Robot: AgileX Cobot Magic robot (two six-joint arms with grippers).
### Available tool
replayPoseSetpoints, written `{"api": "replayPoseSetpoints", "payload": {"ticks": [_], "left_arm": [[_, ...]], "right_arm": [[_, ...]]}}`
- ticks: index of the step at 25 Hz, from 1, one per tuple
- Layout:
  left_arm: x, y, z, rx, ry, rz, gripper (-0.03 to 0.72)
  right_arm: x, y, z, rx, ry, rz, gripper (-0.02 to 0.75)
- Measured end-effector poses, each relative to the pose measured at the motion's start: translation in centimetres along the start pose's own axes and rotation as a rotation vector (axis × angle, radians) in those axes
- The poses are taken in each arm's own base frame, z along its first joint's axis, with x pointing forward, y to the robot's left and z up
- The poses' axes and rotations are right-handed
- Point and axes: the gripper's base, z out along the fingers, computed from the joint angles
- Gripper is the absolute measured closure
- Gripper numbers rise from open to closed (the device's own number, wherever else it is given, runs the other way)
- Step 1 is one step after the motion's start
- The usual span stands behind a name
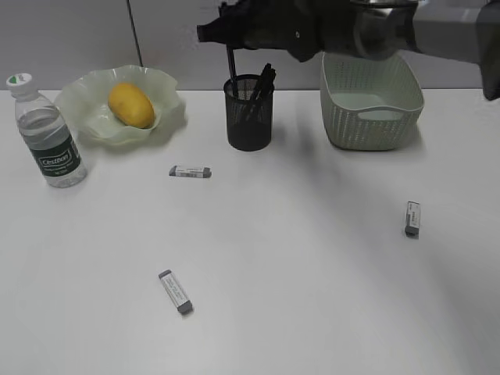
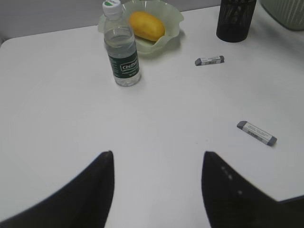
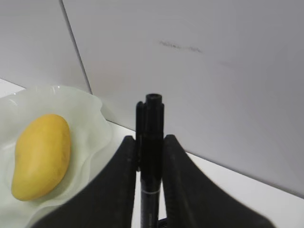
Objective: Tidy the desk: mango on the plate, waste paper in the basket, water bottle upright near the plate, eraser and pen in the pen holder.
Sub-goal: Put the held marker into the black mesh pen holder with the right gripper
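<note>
Left wrist view reads "Cestbon" on the water bottle (image 2: 122,50) label — left jaws spread, right jaws pinching a pen (image 3: 151,156).

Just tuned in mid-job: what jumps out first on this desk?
The right tool above the pen holder, clamped on a black pen. Next the yellow mango in the plate, back left, with the water bottle upright beside it.

My left fingers (image 2: 85,190): two broad matte black wedges, tips tapering.
My right fingers (image 3: 114,190): black, smooth, curved inner edges.
My right arm (image 1: 437,31): grey tube; black housing toward the wrist.
</note>
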Motion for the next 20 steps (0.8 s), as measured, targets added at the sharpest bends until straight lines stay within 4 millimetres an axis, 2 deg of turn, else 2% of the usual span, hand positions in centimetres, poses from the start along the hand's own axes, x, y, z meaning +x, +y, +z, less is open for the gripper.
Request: {"api": "replayPoseSetpoints", "payload": {"ticks": [9, 11, 17, 20], "left_arm": [[0.0, 0.0, 0.0, 0.0, 0.0, 0.0, 0.243], [0.0, 0.0, 0.0, 0.0, 0.0, 0.0, 0.243], [0.0, 0.0, 0.0, 0.0, 0.0, 0.0, 0.243], [0.0, 0.0, 0.0, 0.0, 0.0, 0.0, 0.243]], "right_arm": [[0.6, -0.2, 0.2, 0.006, 0.024, -0.053, 0.594], [0.7, -0.3, 0.2, 0.009, 0.035, -0.058, 0.55], [0.9, 0.1, -0.1, 0.02, 0.111, -0.06, 0.337], [0.2, 0.1, -1.0, 0.035, 0.161, -0.027, 0.3]]}}
